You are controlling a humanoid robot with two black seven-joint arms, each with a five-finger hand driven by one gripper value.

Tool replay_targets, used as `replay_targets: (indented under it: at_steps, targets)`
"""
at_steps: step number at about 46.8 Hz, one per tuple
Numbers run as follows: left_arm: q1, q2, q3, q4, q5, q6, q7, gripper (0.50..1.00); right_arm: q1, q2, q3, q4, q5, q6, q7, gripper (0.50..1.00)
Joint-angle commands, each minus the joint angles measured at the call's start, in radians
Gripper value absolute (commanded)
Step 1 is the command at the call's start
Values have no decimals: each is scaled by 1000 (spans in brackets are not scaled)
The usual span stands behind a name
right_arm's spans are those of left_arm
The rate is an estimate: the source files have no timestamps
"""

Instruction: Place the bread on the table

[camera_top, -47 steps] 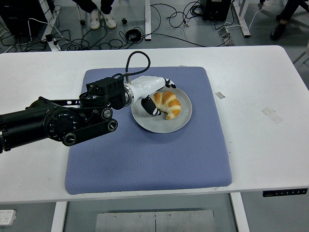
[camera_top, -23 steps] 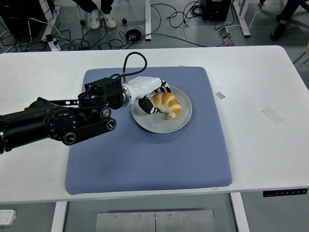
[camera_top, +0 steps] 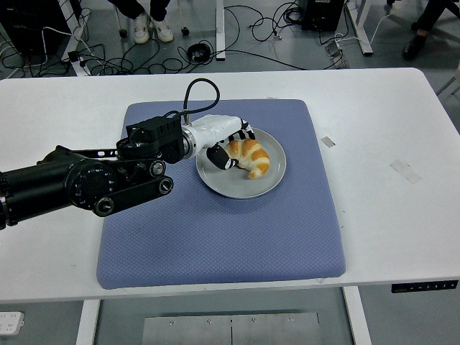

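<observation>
A golden croissant (camera_top: pixel 252 157), the bread, lies on a grey round plate (camera_top: pixel 248 191) at the back middle of a blue mat (camera_top: pixel 223 230). My left arm reaches in from the left edge. Its white-and-black hand (camera_top: pixel 232 148) is at the plate's left side, with the fingers curled over the croissant's left end and the thumb (camera_top: pixel 221 159) below it. The croissant still rests on the plate. My right arm does not show.
The blue mat covers the middle of the white table (camera_top: pixel 388 129). Small pieces of tape (camera_top: pixel 405 169) stick to the table on the right. Beyond the far edge are cables (camera_top: pixel 237 43), table legs and a person's feet (camera_top: pixel 151 29).
The fingers, spread wide over the croissant a second ago, have drawn in and closed on its left end. The croissant has stayed in about the same place on the plate. The arm has barely moved.
</observation>
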Motion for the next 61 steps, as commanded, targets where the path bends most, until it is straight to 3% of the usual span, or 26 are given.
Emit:
replay_targets:
  at_steps: [1, 22, 47, 61]
  targets:
    - [-5, 0, -2, 0, -10, 0, -3, 595, 0, 0, 0, 0, 0, 0, 0, 1000]
    - [-31, 66, -18, 0, -14, 2, -9, 577, 0, 0, 0, 0, 0, 0, 0, 1000]
    - [-21, 261, -12, 0, -10, 43, -15, 578, 0, 0, 0, 0, 0, 0, 0, 1000]
    - [-15, 266, 10, 0, 3, 92, -18, 580, 0, 0, 0, 0, 0, 0, 0, 1000]
